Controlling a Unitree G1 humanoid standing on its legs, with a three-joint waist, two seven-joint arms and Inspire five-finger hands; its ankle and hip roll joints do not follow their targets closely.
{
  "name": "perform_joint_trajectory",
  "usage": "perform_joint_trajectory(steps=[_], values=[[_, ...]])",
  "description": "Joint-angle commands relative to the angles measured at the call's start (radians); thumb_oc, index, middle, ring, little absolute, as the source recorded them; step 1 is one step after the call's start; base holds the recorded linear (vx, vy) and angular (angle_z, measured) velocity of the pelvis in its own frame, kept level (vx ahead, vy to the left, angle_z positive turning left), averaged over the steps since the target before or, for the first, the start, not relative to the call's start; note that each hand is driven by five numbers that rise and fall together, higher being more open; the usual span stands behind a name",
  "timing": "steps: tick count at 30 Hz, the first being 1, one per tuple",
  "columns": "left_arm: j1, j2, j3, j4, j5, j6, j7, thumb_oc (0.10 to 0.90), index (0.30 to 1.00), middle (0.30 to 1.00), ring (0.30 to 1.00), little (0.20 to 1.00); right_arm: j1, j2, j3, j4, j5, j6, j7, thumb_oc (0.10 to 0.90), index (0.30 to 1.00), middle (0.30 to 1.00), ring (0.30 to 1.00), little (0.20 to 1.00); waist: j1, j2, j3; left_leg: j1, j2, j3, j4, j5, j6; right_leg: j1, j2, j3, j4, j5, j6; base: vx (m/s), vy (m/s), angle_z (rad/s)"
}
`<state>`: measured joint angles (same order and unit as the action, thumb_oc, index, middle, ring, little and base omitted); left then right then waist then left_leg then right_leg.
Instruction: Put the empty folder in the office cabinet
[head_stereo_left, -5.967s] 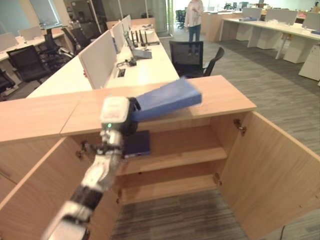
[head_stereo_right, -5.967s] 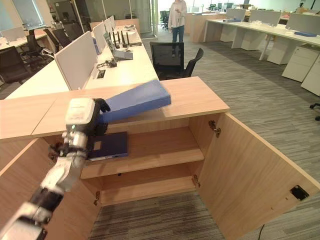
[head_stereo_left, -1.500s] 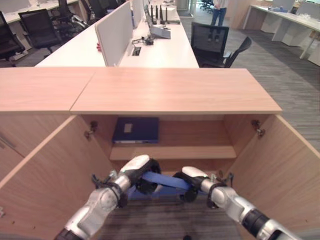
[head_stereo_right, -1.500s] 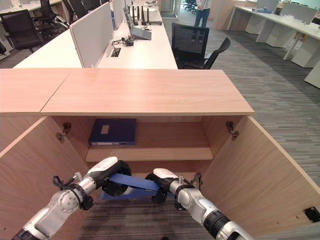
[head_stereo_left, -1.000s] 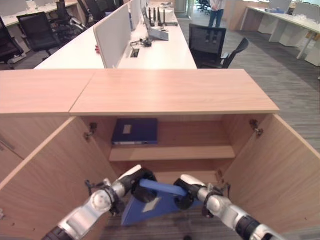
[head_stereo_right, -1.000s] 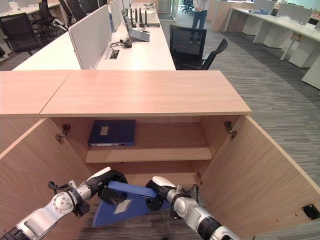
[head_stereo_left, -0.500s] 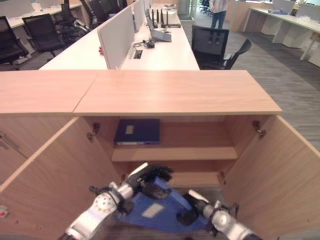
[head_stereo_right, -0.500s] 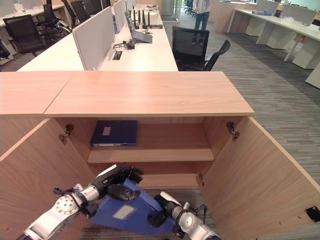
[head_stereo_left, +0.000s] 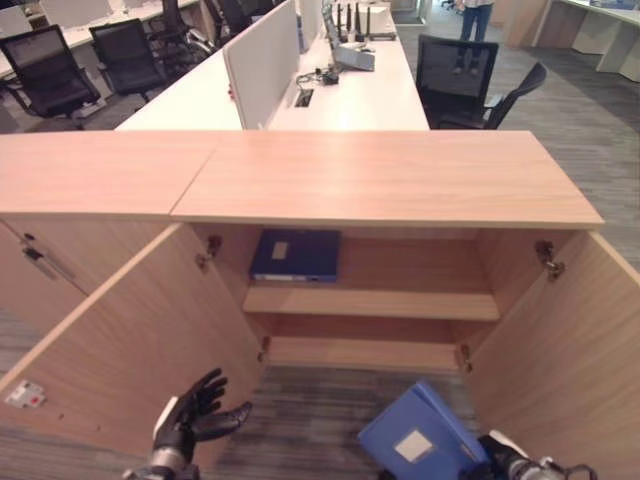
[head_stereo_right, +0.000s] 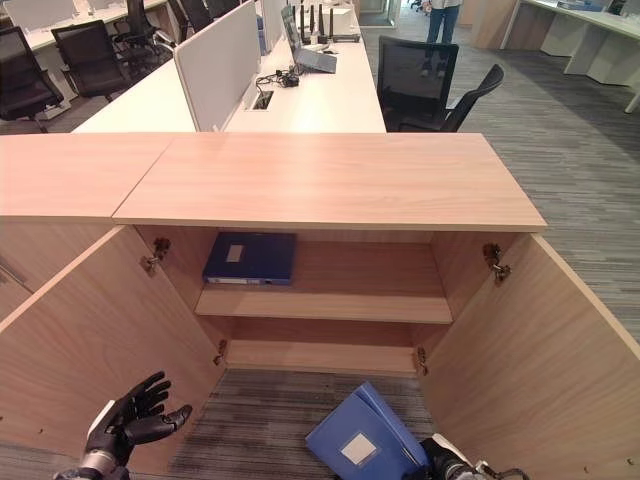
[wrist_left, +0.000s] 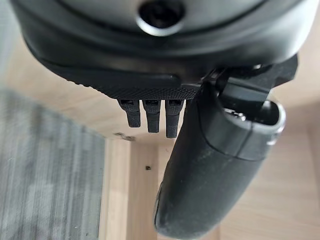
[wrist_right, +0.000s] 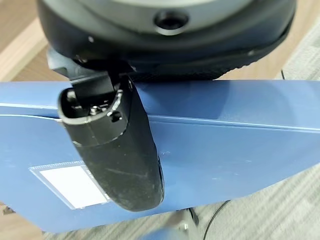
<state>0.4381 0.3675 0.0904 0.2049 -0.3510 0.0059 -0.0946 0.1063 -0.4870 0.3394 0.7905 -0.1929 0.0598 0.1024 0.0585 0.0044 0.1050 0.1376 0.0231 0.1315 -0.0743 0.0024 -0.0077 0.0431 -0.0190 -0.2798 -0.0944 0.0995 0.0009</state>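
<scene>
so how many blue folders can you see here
2. One blue folder lies flat on the left of the cabinet's upper shelf. The other folder is low in front of the open cabinet, held by the right hand. Others may be hidden.

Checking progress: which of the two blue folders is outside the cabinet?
The lighter blue folder, low by the floor, gripped by the right hand. The dark folder lies on the upper shelf.

Head stereo pair: looks steeply down and forward, from 6 toward 12 o'clock, sharing the open cabinet (head_stereo_right: 330, 190) and carpet. Left wrist view: very close, along left hand (wrist_left: 215, 165) toward wood. Right wrist view: very close, along right hand (wrist_right: 117, 150) onto blue folder (wrist_right: 225, 145).
</scene>
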Motion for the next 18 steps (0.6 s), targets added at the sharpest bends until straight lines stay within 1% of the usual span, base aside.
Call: perform_joint_trajectory(steps=[1,2,4,5,6,7,8,9,10,11,12,13,14,15,16,17,18], values=[[-0.133,-0.009,0.006,-0.032,-0.101,-0.073,0.026,0.800,0.900,0.900,0.900,0.900,-0.109,0.057,-0.040,-0.038,0.151,-0.039,-0.031,0.400,0.300,0.300,0.300,0.300,-0.010,-0.043,0.013,-0.041,0.013,-0.057,0.061,-0.045,-0.041,0.060,-0.025,0.016,0.019,-0.100,0.061,-0.08,-0.072,0.07],[-0.146,-0.015,-0.002,-0.021,-0.119,-0.068,0.031,0.800,0.900,0.900,0.900,0.900,-0.112,0.070,-0.068,-0.046,0.232,-0.044,-0.042,0.400,0.300,0.300,0.300,0.300,-0.012,-0.044,0.026,-0.071,0.015,-0.057,0.115,-0.056,-0.043,0.051,-0.028,0.016,0.033,-0.104,0.055,-0.13,-0.092,0.07],[-0.173,-0.038,-0.024,0.025,-0.162,-0.056,0.043,0.800,0.900,0.900,0.900,0.900,-0.128,0.111,-0.127,-0.064,0.446,-0.064,-0.059,0.400,0.300,0.300,0.300,0.300,-0.007,-0.042,0.058,-0.141,0.018,-0.046,0.236,-0.068,-0.054,0.044,-0.035,0.015,0.056,-0.120,0.038,-0.11,-0.058,0.08],[-0.185,-0.045,-0.033,0.052,-0.174,-0.052,0.047,0.800,0.900,0.900,0.900,0.900,-0.136,0.129,-0.148,-0.078,0.539,-0.073,-0.061,0.400,0.300,0.300,0.300,0.300,-0.005,-0.042,0.069,-0.183,0.022,-0.041,0.301,-0.054,-0.059,0.043,-0.036,0.012,0.061,-0.125,0.031,-0.07,-0.053,0.12],[-0.197,-0.053,-0.044,0.087,-0.183,-0.046,0.052,0.800,0.900,0.900,0.900,0.900,-0.142,0.147,-0.169,-0.100,0.637,-0.081,-0.058,0.400,0.300,0.300,0.300,0.300,-0.003,-0.041,0.077,-0.225,0.028,-0.036,0.365,-0.028,-0.064,0.041,-0.036,0.009,0.064,-0.130,0.023,-0.06,-0.050,0.08],[-0.213,-0.063,-0.058,0.128,-0.201,-0.044,0.057,0.800,0.900,0.900,0.900,0.900,-0.155,0.173,-0.191,-0.129,0.758,-0.090,-0.051,0.400,0.300,0.300,0.300,0.300,-0.004,-0.040,0.082,-0.269,0.033,-0.031,0.415,0.018,-0.067,0.036,-0.036,0.003,0.066,-0.133,0.017,-0.02,-0.032,-0.03],[-0.218,-0.074,-0.073,0.167,-0.217,-0.037,0.054,0.800,0.900,0.900,0.900,0.900,-0.161,0.199,-0.206,-0.163,0.874,-0.101,-0.040,0.400,0.300,0.300,0.300,0.300,-0.001,-0.037,0.090,-0.293,0.039,-0.024,0.433,0.035,-0.065,0.042,-0.035,0.000,0.065,-0.140,0.015,0.01,-0.008,-0.09],[-0.218,-0.078,-0.082,0.190,-0.225,-0.033,0.051,0.800,0.900,0.900,0.900,0.900,-0.167,0.217,-0.211,-0.179,0.950,-0.115,-0.033,0.400,0.300,0.300,0.300,0.300,0.003,-0.039,0.086,-0.322,0.035,-0.016,0.431,0.044,-0.060,0.040,-0.040,0.001,0.062,-0.141,0.017,0.08,0.024,-0.07],[-0.214,-0.081,-0.097,0.226,-0.229,-0.024,0.049,0.800,0.900,0.900,0.900,0.900,-0.179,0.235,-0.214,-0.205,1.034,-0.119,-0.018,0.400,0.300,0.300,0.300,0.300,0.011,-0.040,0.084,-0.352,0.026,-0.013,0.419,0.034,-0.054,0.044,-0.045,0.005,0.057,-0.146,0.021,0.10,0.055,-0.09],[-0.204,-0.081,-0.108,0.238,-0.233,-0.018,0.043,0.800,0.900,0.900,0.900,0.900,-0.191,0.246,-0.211,-0.214,1.090,-0.130,-0.013,0.400,0.300,0.300,0.300,0.300,0.021,-0.038,0.085,-0.373,0.019,-0.016,0.399,0.020,-0.052,0.051,-0.048,0.013,0.055,-0.153,0.027,0.14,0.109,-0.12],[-0.194,-0.083,-0.125,0.274,-0.231,-0.009,0.036,0.800,0.900,0.900,0.900,0.900,-0.204,0.257,-0.207,-0.238,1.141,-0.136,-0.002,0.400,0.300,0.300,0.300,0.300,0.030,-0.031,0.079,-0.388,0.011,-0.029,0.351,0.041,-0.053,0.050,-0.050,0.026,0.054,-0.156,0.034,0.10,0.091,-0.24],[-0.194,-0.083,-0.125,0.274,-0.231,-0.009,0.036,0.800,0.900,0.900,0.900,0.900,-0.204,0.258,-0.207,-0.238,1.141,-0.136,-0.002,0.400,0.300,0.300,0.300,0.300,0.030,-0.032,0.078,-0.388,0.011,-0.029,0.350,0.042,-0.053,0.049,-0.051,0.026,0.054,-0.156,0.034,0.15,0.173,-0.33],[-0.190,-0.077,-0.157,0.335,-0.211,0.002,0.022,0.800,0.900,0.900,0.900,0.900,-0.229,0.268,-0.207,-0.280,1.229,-0.156,0.006,0.400,0.300,0.300,0.300,0.300,0.042,-0.007,0.079,-0.412,0.020,-0.050,0.280,0.094,-0.073,0.059,-0.051,0.046,0.058,-0.168,0.044,0.13,0.158,-0.31],[-0.192,-0.075,-0.170,0.361,-0.207,0.002,0.020,0.800,0.900,0.900,0.900,0.900,-0.236,0.272,-0.204,-0.301,1.268,-0.165,0.008,0.400,0.300,0.300,0.300,0.300,0.048,0.005,0.083,-0.428,0.025,-0.052,0.252,0.119,-0.081,0.061,-0.053,0.058,0.063,-0.175,0.046,0.13,0.157,-0.17],[-0.193,-0.075,-0.170,0.363,-0.207,0.001,0.019,0.800,0.900,0.900,0.900,0.900,-0.236,0.272,-0.204,-0.302,1.269,-0.165,0.007,0.400,0.300,0.300,0.300,0.300,0.049,0.004,0.084,-0.427,0.025,-0.051,0.249,0.121,-0.081,0.061,-0.054,0.059,0.065,-0.176,0.046,0.12,0.139,-0.20],[-0.189,-0.080,-0.181,0.431,-0.185,0.008,0.009,0.800,0.900,0.900,0.900,0.900,-0.234,0.290,-0.204,-0.350,1.339,-0.164,0.032,0.400,0.300,0.300,0.300,0.300,0.048,0.025,0.074,-0.379,0.032,-0.051,0.173,0.122,-0.079,0.063,-0.051,0.078,0.069,-0.182,0.051,0.12,0.137,-0.27],[-0.185,-0.085,-0.180,0.455,-0.178,0.010,0.011,0.800,0.900,0.900,0.900,0.900,-0.228,0.296,-0.207,-0.374,1.366,-0.173,0.037,0.400,0.300,0.300,0.300,0.300,0.046,0.033,0.069,-0.364,0.031,-0.050,0.152,0.124,-0.075,0.063,-0.051,0.081,0.066,-0.180,0.053,0.15,0.191,-0.40]])
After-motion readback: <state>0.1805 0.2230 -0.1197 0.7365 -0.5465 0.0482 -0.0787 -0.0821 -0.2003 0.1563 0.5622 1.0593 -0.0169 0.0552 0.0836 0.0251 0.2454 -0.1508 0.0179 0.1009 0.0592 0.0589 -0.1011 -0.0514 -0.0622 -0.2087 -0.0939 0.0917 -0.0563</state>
